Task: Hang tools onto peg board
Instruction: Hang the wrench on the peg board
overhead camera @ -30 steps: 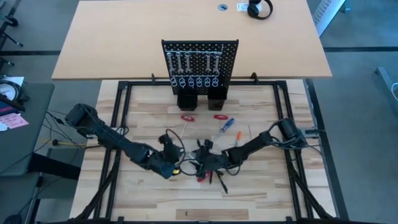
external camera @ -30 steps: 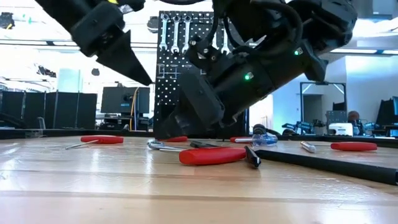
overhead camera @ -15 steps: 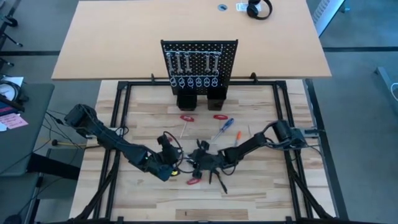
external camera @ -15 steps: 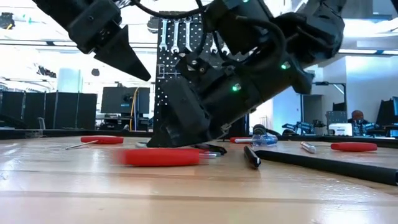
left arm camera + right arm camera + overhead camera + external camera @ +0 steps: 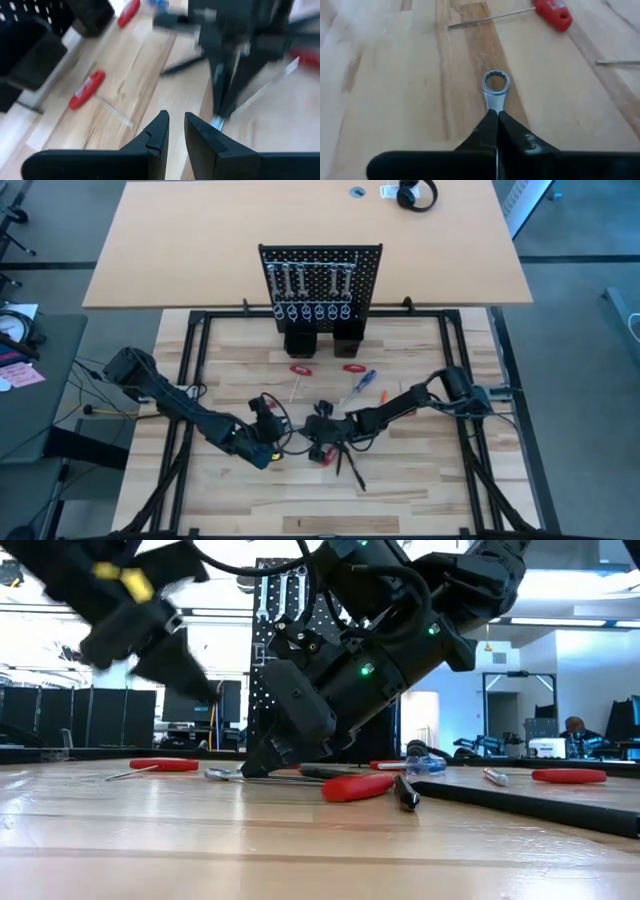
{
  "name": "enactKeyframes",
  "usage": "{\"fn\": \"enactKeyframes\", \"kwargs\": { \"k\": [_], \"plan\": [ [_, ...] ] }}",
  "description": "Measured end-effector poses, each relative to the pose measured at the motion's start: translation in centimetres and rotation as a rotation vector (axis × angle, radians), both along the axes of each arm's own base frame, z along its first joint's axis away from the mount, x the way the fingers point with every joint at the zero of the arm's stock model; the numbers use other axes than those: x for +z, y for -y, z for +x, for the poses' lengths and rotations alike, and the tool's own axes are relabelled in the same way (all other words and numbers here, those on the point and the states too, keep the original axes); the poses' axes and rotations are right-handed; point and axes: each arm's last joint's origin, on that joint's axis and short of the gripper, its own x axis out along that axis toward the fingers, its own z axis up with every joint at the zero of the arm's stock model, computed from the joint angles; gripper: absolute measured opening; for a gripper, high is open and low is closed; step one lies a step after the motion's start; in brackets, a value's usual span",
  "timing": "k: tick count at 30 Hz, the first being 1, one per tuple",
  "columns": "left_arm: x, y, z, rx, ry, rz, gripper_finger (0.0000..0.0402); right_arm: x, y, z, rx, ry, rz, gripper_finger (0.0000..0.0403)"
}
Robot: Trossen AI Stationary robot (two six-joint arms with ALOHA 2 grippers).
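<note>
Two box holders at peg board foot, contents unseen; right fingers pinch wrench; left fingers slightly apart.

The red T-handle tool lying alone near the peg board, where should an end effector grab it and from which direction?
Grip the red T-handle tool across its red crossbar, coming straight down from above. It lies flat on the table; the handle is its thickest part, the thin silver shaft offers little to pinch, and nothing crowds it.
</note>
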Motion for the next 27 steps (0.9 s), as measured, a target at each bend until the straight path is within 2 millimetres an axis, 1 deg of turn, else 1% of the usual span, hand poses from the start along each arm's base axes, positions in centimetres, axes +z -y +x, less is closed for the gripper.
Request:
{"fn": "enactKeyframes", "kwargs": {
  "k": [3,6,11,13,15,18,22,24,27],
  "plan": [
    [-1.8,-0.5,-0.8,-0.010,0.016,-0.014,0.0052,0.7,-0.2,-0.1,0.031,0.006,-0.033,0.0011],
    [-3.2,-0.9,-1.3,-0.064,0.056,-0.052,0.0055,1.9,-0.9,-0.4,0.079,0.023,-0.074,0.0006],
    [-4.0,-1.3,-1.8,-0.213,0.188,-0.085,0.0071,3.2,-1.7,-0.7,0.121,0.035,-0.128,0.0004],
    [-4.2,-1.4,-2.1,-0.257,0.209,-0.069,0.0078,3.3,-1.9,-0.7,0.130,0.039,-0.132,0.0004],
    [-4.4,-1.5,-2.3,-0.293,0.191,-0.029,0.0086,3.4,-2.0,-0.7,0.133,0.044,-0.130,0.0003],
    [-5.0,-1.6,-2.2,-0.317,0.158,0.014,0.0096,3.4,-2.2,-0.7,0.139,0.051,-0.127,0.0003],
    [-6.5,-1.9,-1.5,-0.312,0.129,0.047,0.0109,3.6,-2.5,-0.6,0.158,0.076,-0.130,0.0003],
    [-7.4,-2.2,-1.2,-0.299,0.100,0.058,0.0115,3.7,-2.7,-0.6,0.168,0.091,-0.126,0.0003],
    [-8.0,-2.3,-0.4,-0.303,0.080,0.045,0.0124,3.8,-2.7,-0.5,0.169,0.095,-0.125,0.0003]
  ]
}}
